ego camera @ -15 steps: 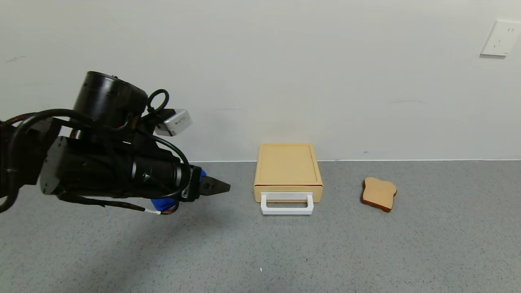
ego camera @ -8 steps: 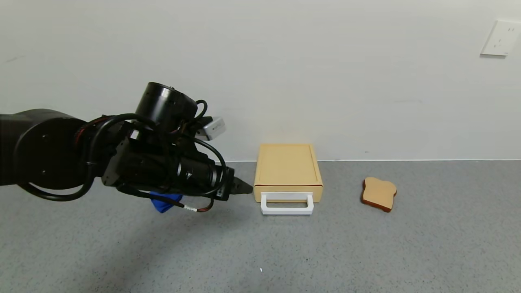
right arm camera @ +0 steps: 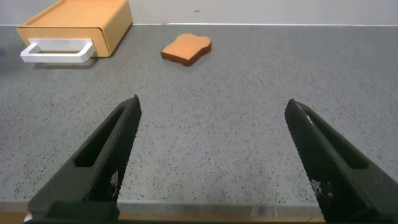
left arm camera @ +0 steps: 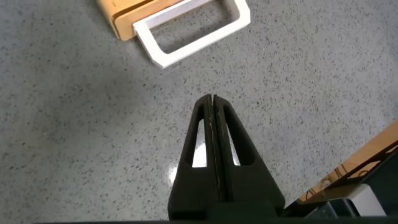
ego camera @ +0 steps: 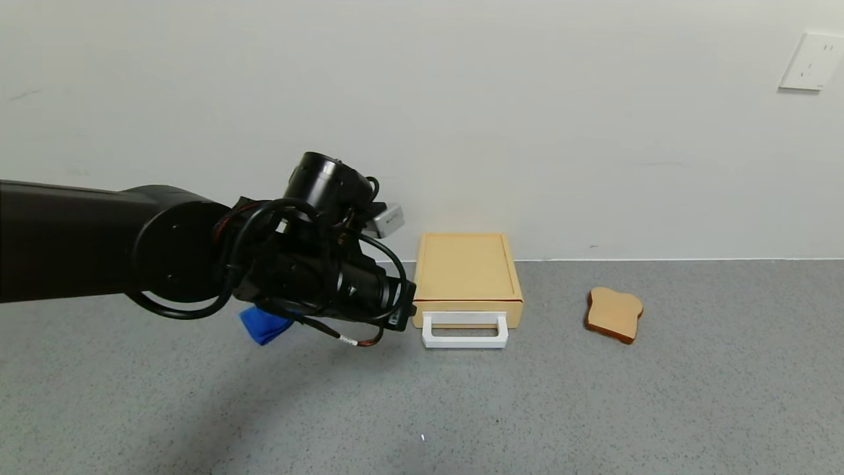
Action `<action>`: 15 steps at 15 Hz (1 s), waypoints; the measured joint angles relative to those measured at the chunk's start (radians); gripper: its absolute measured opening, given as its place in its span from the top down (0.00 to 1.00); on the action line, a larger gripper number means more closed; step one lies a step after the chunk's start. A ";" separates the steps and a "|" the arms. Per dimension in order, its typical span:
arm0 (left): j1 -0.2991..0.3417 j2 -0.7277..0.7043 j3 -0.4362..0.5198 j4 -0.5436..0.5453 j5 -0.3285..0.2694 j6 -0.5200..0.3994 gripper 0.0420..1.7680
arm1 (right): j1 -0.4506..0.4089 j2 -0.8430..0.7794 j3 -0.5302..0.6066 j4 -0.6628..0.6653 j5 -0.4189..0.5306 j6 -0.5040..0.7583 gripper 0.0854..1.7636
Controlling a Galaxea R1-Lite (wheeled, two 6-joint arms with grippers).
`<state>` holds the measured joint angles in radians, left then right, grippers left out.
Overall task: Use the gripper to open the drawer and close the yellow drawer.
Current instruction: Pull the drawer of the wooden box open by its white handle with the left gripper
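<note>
The pale yellow drawer (ego camera: 465, 267) sits against the back wall, its front flush with the casing. Its white loop handle (ego camera: 465, 330) sticks out toward me. My left gripper (ego camera: 410, 309) is shut and empty, just left of the drawer's front left corner and above the table. In the left wrist view the closed fingers (left arm camera: 211, 124) point at bare table, with the handle (left arm camera: 193, 28) and the drawer's corner (left arm camera: 121, 15) a short way beyond. My right gripper (right arm camera: 214, 102) is open and empty, well above the near table. It sees the drawer (right arm camera: 78, 22) far off.
A tan toast slice (ego camera: 614, 314) lies on the grey table right of the drawer, also in the right wrist view (right arm camera: 186, 48). A blue piece (ego camera: 264, 325) shows under the left arm. A wall socket (ego camera: 811, 61) is at the upper right.
My left arm has swung right and farther out, bringing the shut gripper from mid-left of the table to beside the drawer's left front corner. The drawer and toast have not moved.
</note>
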<state>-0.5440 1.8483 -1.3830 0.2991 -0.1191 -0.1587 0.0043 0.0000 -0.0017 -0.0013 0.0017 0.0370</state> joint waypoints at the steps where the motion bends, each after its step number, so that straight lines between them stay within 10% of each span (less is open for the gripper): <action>1: -0.004 0.020 -0.016 0.000 0.000 -0.001 0.96 | 0.000 0.000 0.000 0.000 -0.001 0.000 0.04; 15: -0.074 0.414 -0.426 0.085 -0.042 -0.098 0.96 | 0.000 0.000 0.000 0.000 0.000 0.000 0.04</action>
<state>-0.6177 2.2619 -1.8094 0.3843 -0.1615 -0.2564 0.0043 0.0000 -0.0017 -0.0013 0.0013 0.0374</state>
